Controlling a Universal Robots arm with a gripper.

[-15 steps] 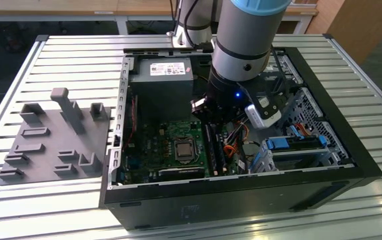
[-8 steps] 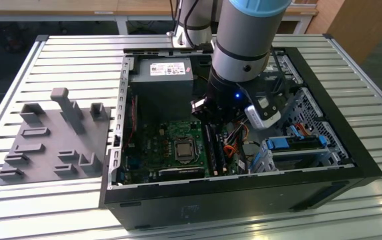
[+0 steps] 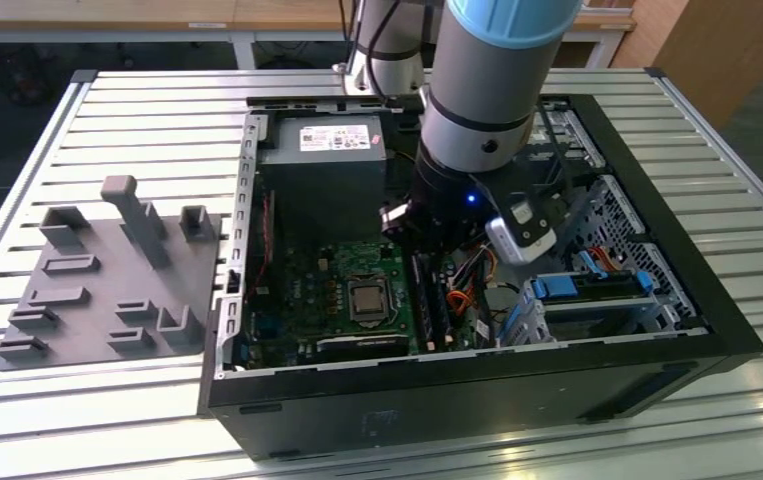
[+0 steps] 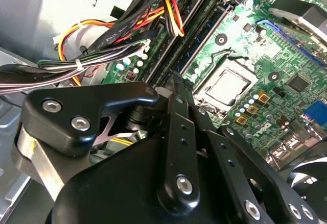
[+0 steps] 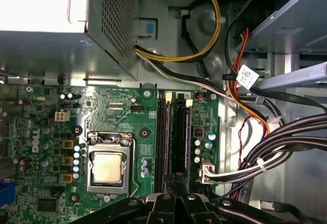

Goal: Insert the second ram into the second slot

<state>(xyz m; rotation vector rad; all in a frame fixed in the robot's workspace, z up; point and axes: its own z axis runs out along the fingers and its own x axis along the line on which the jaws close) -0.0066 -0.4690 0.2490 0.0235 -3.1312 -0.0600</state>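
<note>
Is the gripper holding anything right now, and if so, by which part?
It cannot be told. The gripper sits low over the memory slots on the motherboard, fingers close together, but no ram stick shows clearly between them.

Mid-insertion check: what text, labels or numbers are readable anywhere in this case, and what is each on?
White sticker on the grey metal power supply box: print too small to read.
Small white tag on the orange and black wires: dark marks, too blurred to read.
Fine white markings on the green motherboard: too small to read.
Nothing can be quoted reliably.
</note>
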